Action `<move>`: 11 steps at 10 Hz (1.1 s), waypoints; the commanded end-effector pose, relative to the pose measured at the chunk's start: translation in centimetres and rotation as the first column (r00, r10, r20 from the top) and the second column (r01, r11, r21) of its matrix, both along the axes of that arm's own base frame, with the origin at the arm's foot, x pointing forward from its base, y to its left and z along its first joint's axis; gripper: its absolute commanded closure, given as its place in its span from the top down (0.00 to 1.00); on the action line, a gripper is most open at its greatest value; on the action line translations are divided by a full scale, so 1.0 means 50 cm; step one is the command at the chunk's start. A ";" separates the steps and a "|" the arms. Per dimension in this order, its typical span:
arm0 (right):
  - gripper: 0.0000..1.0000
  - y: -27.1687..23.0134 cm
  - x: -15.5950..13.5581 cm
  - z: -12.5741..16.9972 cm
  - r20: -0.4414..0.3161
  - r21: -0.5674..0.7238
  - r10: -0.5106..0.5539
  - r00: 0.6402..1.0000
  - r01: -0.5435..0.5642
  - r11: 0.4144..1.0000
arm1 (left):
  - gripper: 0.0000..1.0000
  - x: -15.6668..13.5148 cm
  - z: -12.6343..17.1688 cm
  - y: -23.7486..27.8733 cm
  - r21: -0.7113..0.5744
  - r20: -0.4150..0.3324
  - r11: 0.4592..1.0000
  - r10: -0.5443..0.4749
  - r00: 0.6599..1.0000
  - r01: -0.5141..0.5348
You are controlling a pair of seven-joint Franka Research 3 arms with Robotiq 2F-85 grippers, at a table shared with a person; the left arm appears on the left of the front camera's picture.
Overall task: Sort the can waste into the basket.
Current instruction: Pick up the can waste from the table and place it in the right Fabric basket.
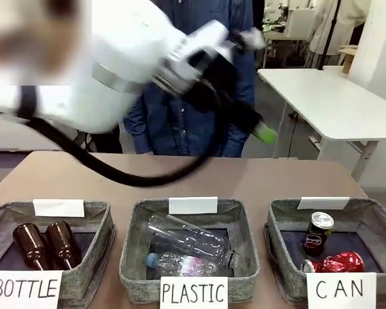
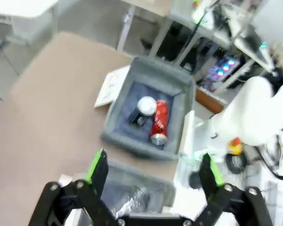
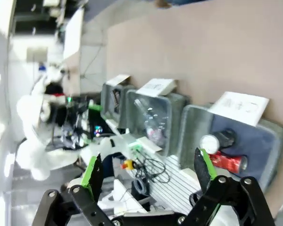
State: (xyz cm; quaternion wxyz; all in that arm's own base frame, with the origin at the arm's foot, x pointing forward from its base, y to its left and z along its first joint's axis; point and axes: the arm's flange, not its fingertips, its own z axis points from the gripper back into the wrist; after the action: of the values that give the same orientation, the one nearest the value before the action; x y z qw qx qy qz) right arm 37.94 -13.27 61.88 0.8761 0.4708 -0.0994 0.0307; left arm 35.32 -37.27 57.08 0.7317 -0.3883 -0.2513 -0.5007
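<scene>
Cans [image 1: 328, 252] lie in CAN basket [image 1: 280, 225], left fingers [image 2: 98, 167] spread

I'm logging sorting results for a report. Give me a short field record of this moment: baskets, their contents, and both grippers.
CAN basket: red can lying, dark can upright
PLASTIC basket: clear plastic bottles
BOTTLE basket: two brown glass bottles
left gripper: open, empty, above the baskets
right gripper: open, empty
person: standing at the far side
cans left on table: none seen
</scene>
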 end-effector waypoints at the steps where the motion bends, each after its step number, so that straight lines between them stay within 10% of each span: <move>1: 1.00 0.141 -0.001 0.023 0.038 0.085 0.100 0.994 -0.103 0.991 | 1.00 0.019 0.005 0.216 -0.102 -0.192 0.979 0.153 0.969 -0.175; 6: 1.00 0.411 0.020 0.004 -0.191 0.392 0.196 0.962 -0.108 0.914 | 1.00 0.093 -0.101 0.636 -0.360 -0.642 0.758 0.222 0.734 -0.544; 7: 1.00 0.400 0.036 -0.011 -0.190 0.360 0.159 0.969 -0.082 0.929 | 1.00 0.082 -0.043 0.567 -0.244 -0.499 0.886 0.235 0.834 -0.395; 11: 1.00 0.413 0.006 0.008 -0.120 0.322 0.256 0.959 -0.207 0.924 | 1.00 0.082 -0.043 0.567 -0.244 -0.499 0.886 0.235 0.834 -0.395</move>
State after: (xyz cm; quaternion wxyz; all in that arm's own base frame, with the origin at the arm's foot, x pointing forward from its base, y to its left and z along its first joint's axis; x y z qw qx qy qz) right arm 38.18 7.63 62.24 0.7840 0.6164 0.0272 0.0688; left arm 39.22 -10.06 55.04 0.7614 -0.5729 -0.2110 -0.2179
